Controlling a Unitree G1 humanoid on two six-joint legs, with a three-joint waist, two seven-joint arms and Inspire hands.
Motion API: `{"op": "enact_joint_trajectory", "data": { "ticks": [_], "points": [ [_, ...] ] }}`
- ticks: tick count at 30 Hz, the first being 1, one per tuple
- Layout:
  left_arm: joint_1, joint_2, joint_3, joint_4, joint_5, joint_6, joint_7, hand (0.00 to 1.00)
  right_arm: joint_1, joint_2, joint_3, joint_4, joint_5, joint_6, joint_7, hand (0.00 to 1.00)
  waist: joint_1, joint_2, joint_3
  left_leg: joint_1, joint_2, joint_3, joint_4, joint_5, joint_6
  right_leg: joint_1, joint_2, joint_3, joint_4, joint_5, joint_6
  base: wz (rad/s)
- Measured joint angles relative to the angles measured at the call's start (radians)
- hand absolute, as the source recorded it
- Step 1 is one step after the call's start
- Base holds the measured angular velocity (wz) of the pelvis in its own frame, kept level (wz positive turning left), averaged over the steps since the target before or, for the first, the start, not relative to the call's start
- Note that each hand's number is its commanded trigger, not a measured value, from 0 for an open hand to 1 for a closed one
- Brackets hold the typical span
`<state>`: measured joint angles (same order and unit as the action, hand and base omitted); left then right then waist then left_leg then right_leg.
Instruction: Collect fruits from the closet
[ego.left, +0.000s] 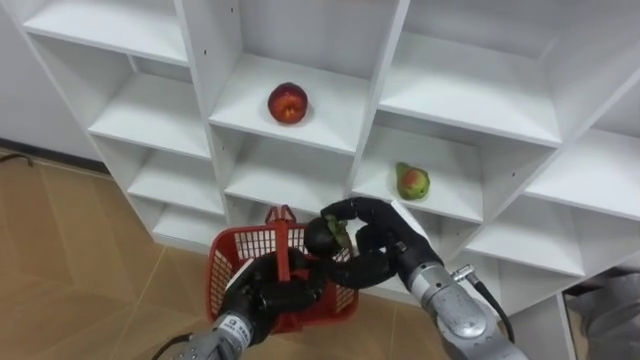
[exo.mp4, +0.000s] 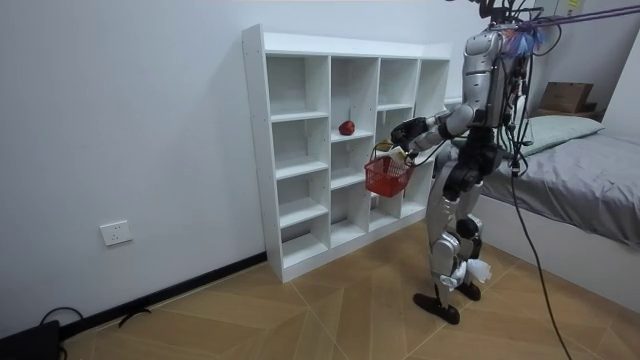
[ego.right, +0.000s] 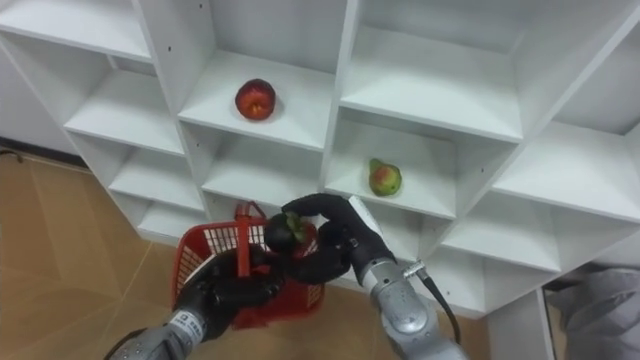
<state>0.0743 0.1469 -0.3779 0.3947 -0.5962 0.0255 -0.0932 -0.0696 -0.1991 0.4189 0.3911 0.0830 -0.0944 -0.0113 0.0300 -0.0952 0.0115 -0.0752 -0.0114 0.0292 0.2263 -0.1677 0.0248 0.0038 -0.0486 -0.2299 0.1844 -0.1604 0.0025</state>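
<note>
Red basket (ego.left: 232, 262) hooked in our left robot hand (ego.left: 272, 296), we are pinching a dark fruit (ego.left: 322, 236) over it with the right robot hand (ego.left: 385, 250), apple (ego.left: 288, 103) and pear (ego.left: 411, 182) waiting above that hand.

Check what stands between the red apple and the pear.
The shelf unit's white upright divider separates the red apple from the pear, which sits one shelf lower; both eye views show it.

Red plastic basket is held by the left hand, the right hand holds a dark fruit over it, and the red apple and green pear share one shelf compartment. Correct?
No. In the left eye view the red apple and the green pear lie in separate compartments of the white shelf unit, the pear one column right and lower. The rest holds.
</note>
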Motion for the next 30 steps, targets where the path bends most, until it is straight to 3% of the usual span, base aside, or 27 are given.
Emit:
{"op": "enact_joint_trajectory", "data": {
  "ticks": [5,11,20,30],
  "points": [
    [0.001,-0.001,0.0,-0.001,0.001,0.002,-0.006,1.0,-0.009,0.0,-0.021,0.03,-0.003,0.002,0.0,1.0,0.0,-0.001,0.0004,-0.004,-0.001,-0.005,0.005,0.0,0.0,0.005,-0.001,-0.006,0.001,0.0,0.0,0.03],
    [0.029,0.003,0.019,-0.092,-0.001,-0.003,-0.088,1.0,-0.011,-0.004,-0.101,0.117,-0.052,0.064,-0.024,1.0,0.01,-0.006,0.001,-0.005,-0.002,-0.004,0.011,0.0,0.0,0.007,-0.002,-0.006,0.0,-0.002,0.001,0.02],
    [0.044,0.001,0.018,-0.092,0.0,-0.003,-0.141,1.0,-0.011,-0.005,-0.127,0.126,-0.088,0.066,-0.042,1.0,0.008,-0.009,0.0011,-0.007,-0.002,0.0,0.01,0.0,0.0,-0.001,0.0,0.002,0.0,-0.004,0.0,-0.01],
    [0.047,0.001,0.016,-0.092,0.0,-0.003,-0.145,1.0,-0.011,-0.001,-0.126,0.141,-0.091,0.075,-0.042,1.0,0.02,-0.022,0.0022,-0.008,-0.001,-0.001,0.011,0.0,0.0,-0.002,0.001,0.005,0.0,-0.004,0.0,0.0]
  ]
}}
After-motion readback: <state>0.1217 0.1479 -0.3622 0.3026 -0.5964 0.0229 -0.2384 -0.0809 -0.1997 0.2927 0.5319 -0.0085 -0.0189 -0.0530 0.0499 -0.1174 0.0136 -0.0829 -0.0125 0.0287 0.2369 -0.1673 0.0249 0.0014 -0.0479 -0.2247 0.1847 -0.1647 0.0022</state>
